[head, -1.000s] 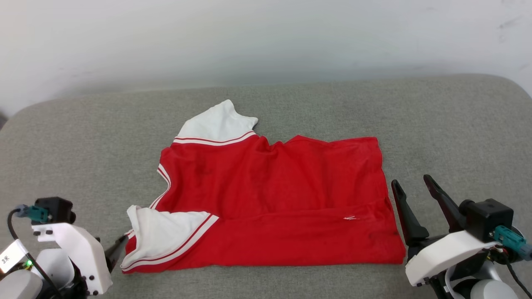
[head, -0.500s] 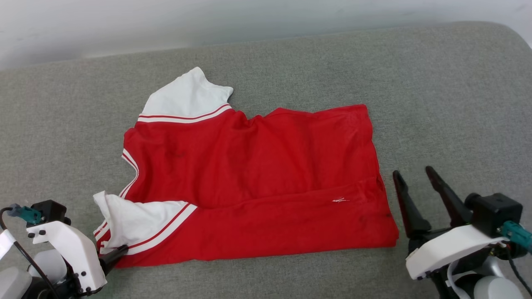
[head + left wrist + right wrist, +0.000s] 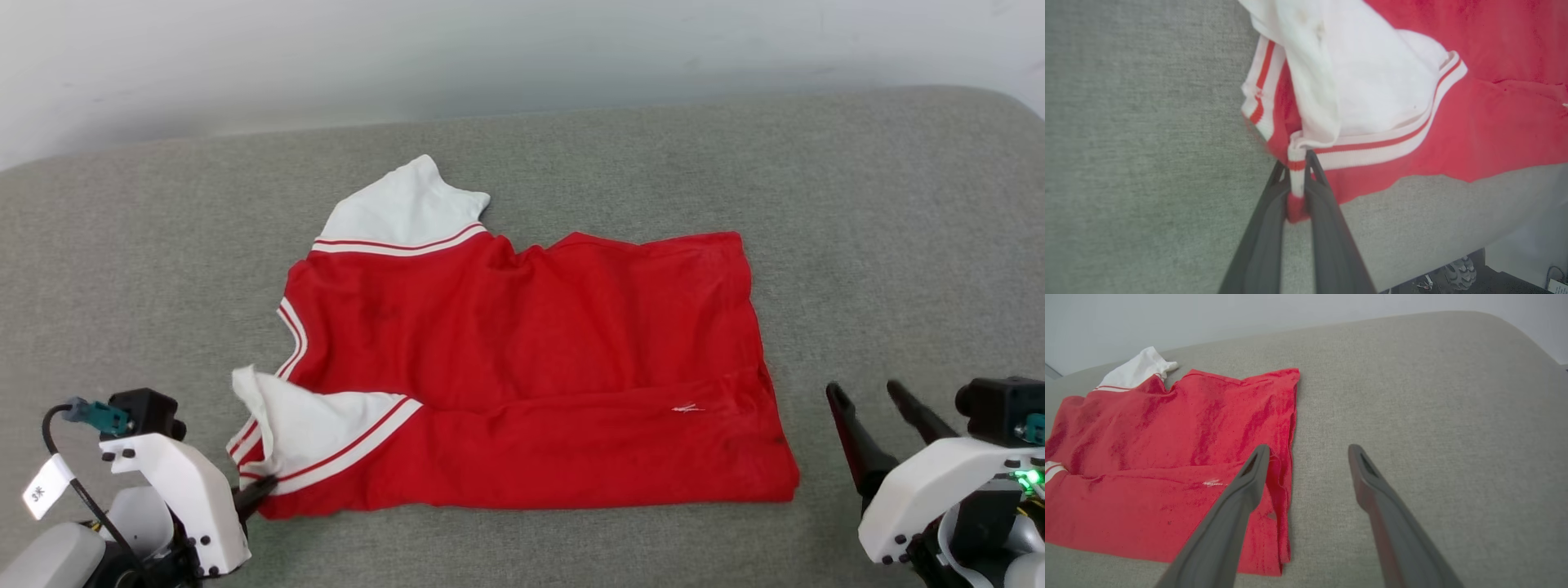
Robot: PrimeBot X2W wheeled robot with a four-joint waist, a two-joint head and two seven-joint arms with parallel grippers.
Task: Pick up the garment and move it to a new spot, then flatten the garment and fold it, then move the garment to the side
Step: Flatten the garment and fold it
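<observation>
Left pincer (image 3: pixel 1297 161) clamped on a sliver of sleeve trim (image 3: pixel 1380 149), jersey (image 3: pixel 531 359) spread beyond it on the cushion (image 3: pixel 898 245), right pincer (image 3: pixel 1308 448) open beside its hem (image 3: pixel 1290 457): one-corner pull may slip or bunch it.

The garment (image 3: pixel 531 351) is bright red with white sleeves (image 3: pixel 400 208) at its eleven and seven o'clock corners, each edged by red-and-white striped trim (image 3: pixel 392 245). Beneath it the cushion (image 3: pixel 898 245) is flecked grey-green weave; the wall (image 3: pixel 490 49) is pale grey. The left gripper (image 3: pixel 1297 161) and right gripper (image 3: pixel 1308 448) have dark grey fingers (image 3: pixel 1229 514).
</observation>
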